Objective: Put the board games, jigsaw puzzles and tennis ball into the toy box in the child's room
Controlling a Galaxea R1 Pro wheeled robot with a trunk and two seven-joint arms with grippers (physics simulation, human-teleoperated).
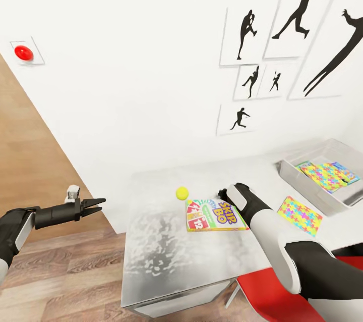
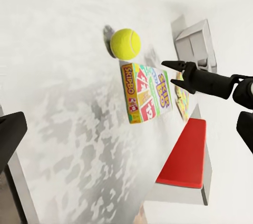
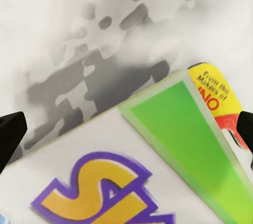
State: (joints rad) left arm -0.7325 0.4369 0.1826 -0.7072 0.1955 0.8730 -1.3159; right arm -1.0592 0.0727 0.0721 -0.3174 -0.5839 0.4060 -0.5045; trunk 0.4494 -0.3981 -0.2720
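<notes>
1. Toys showing in the head view: one SKIP-BO board game (image 1: 216, 215) is lying flat on the table (image 1: 166, 256), one tennis ball (image 1: 182, 193) is sitting just beside the game's far left corner, and one jigsaw puzzle (image 1: 299, 215) is lying loose on the table near the toy box (image 1: 322, 198).
2. Inside the toy box, a second jigsaw puzzle (image 1: 325, 174) is resting beside a blue box (image 1: 346, 170) that is partly covered, so its print is hard to make out.
3. Six baseball-player silhouette pictures (image 1: 297, 4) are hanging on the wall, the rightmost one cut off by the frame edge.
4. One right gripper (image 1: 222, 194) is hovering at the game's far edge, its fingers hidden behind the wrist, so I cannot tell their spread here.
5. One left gripper (image 1: 99, 204) is hanging beside the table over the wood floor (image 1: 65, 276), fingers spread open.
6. Left wrist view: the ball (image 2: 125, 44), the SKIP-BO box (image 2: 146, 91) and a red chair seat (image 2: 185, 154) are showing, and the right gripper (image 2: 169, 65) is looking narrow over the game.
7. Right wrist view: the game's lid (image 3: 158, 166) is sitting close, its lettering cut off, while two dark fingertips (image 3: 10, 132) are standing wide apart at the frame edges, holding nothing.
</notes>
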